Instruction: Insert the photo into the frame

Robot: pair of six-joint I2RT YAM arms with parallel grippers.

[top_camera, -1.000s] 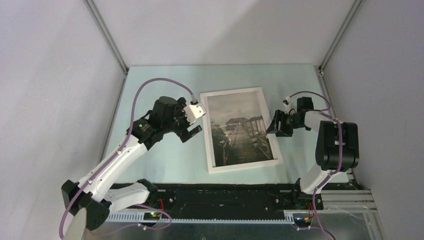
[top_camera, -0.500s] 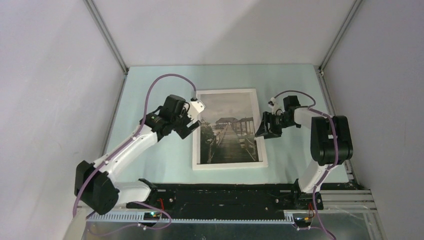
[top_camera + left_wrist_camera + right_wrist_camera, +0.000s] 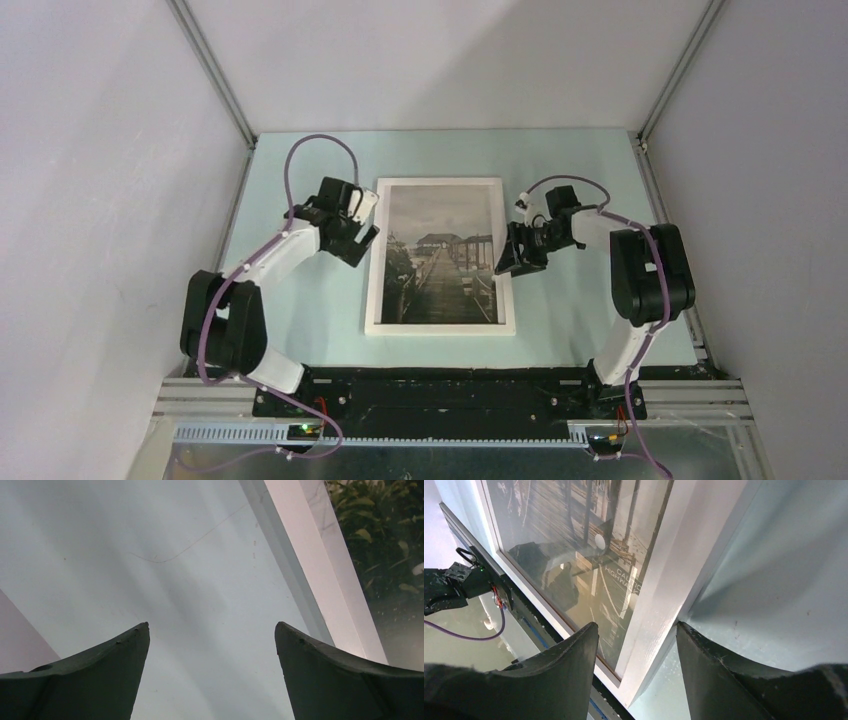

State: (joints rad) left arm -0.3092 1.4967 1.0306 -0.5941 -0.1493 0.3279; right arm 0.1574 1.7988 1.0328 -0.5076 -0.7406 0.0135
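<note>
Top external view showed the frame [image 3: 372, 262] lying flat on the pale desk [image 3: 320, 300], its long sides running away from the arm bases. The photo [image 3: 440, 255], a grey boardwalk scene, sat inside the frame's pale rails and filled the opening.

The left gripper [image 3: 356, 238] hung just outside the frame's left rail, near that rail's far half. In the left wrist view its fingers [image 3: 115, 670] stood wide apart with only bare desk between them, and the frame's rail ran past beside the right-hand finger without touching it.

The right gripper [image 3: 506, 256] was at the frame's right rail, about midway along it. In the right wrist view it was partly spread and sat astride that rail. One finger pressed at the rail's outer edge where it met the desk. The other hung over the glass just inside the rail, and a sliver of glass showed between them, so the rail was straddled rather than clamped.
</note>
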